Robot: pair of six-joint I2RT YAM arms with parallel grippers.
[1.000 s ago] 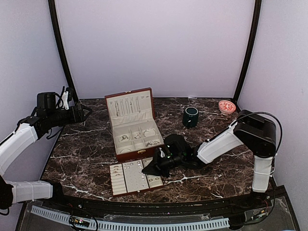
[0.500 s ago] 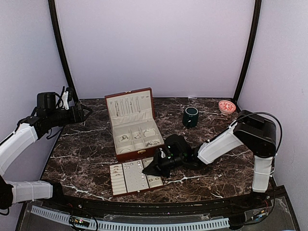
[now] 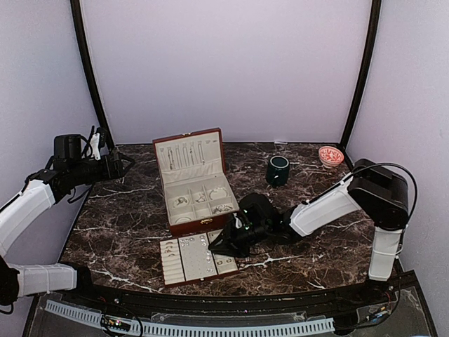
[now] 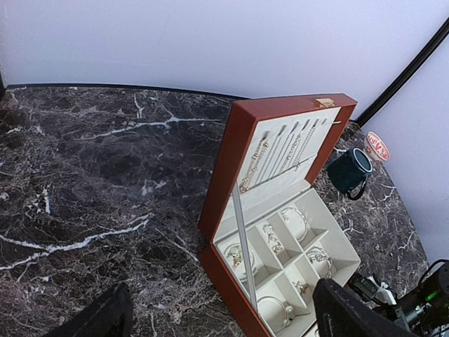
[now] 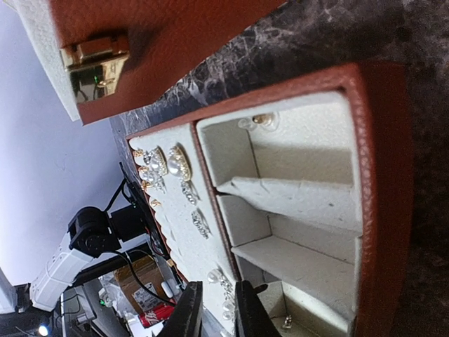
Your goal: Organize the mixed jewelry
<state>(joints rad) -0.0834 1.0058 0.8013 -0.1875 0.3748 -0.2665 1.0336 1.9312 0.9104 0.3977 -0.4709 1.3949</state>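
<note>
The reddish-brown box (image 3: 194, 188) stands open with small silvery pieces in its cream compartments; it also shows in the left wrist view (image 4: 280, 232). Its removable tray (image 3: 175, 270) lies in front of it. In the right wrist view, rings (image 5: 168, 163) sit in the tray's (image 5: 382, 175) ring rolls, and an earring (image 5: 261, 121) and a tiny piece (image 5: 286, 321) lie in side compartments. My right gripper (image 3: 215, 247) (image 5: 217, 295) hovers low over the tray's right part, fingers a narrow gap apart, nothing seen between them. My left gripper (image 3: 123, 166) (image 4: 224, 319) is wide open, held high, left of the box.
A dark green mug (image 3: 278, 170) stands right of the box, also in the left wrist view (image 4: 349, 170). A small pink patterned bowl (image 3: 330, 155) sits at the far right corner. The box's front with its brass latch (image 5: 95, 67) is close beside the right gripper.
My right gripper has shifted very slightly over the tray. The left arm has not moved.
</note>
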